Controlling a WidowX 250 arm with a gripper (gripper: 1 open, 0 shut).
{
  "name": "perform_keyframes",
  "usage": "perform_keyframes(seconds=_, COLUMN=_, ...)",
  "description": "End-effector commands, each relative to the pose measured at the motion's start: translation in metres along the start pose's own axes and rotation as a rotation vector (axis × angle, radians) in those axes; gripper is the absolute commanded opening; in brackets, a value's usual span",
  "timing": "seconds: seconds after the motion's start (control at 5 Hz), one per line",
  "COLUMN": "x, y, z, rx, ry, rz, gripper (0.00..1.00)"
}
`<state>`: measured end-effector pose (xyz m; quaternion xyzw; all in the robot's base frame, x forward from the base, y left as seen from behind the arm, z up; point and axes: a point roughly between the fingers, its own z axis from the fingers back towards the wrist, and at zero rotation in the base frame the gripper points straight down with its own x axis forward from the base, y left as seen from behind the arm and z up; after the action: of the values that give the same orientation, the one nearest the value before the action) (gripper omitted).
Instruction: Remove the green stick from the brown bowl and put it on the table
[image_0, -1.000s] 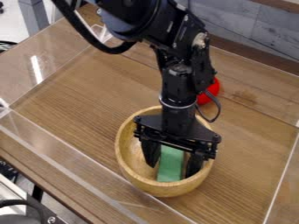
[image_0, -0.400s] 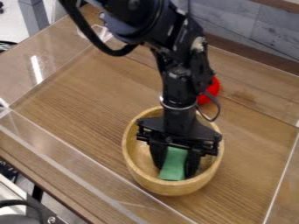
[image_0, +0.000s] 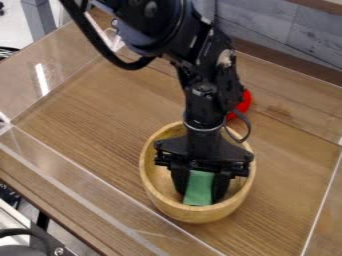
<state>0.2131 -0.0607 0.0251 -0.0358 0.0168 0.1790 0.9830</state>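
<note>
A black robot arm's pincer (image_0: 201, 177) reaches straight down into a round light-brown wooden bowl (image_0: 195, 170) near the front edge of the wood-grain table (image_0: 94, 110), its jaws narrowed around a flat mid-green stick (image_0: 201, 187) lying inside the bowl. A red toy (image_0: 242, 100) sits behind the arm.

The end effector (image_0: 201, 181) points down inside the bowl (image_0: 162, 195), which sits on the bench (image_0: 94, 110). The stick (image_0: 201, 187) lies in the bowl between its fingers. A toy (image_0: 242, 101) lies behind it.
</note>
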Motion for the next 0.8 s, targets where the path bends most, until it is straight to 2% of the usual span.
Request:
perform_keyframes(seconds=0.0, x=-0.008, y=-0.009, z=-0.003, rx=-0.010, ry=-0.003, rz=0.045, gripper=0.00)
perform_keyframes(seconds=0.4, x=-0.018, y=-0.010, z=-0.010, rx=-0.008, ry=0.007, rz=-0.055, gripper=0.00)
perform_keyframes(seconds=0.6, x=-0.020, y=-0.003, z=-0.005, rx=-0.010, ry=0.008, rz=-0.040, gripper=0.00)
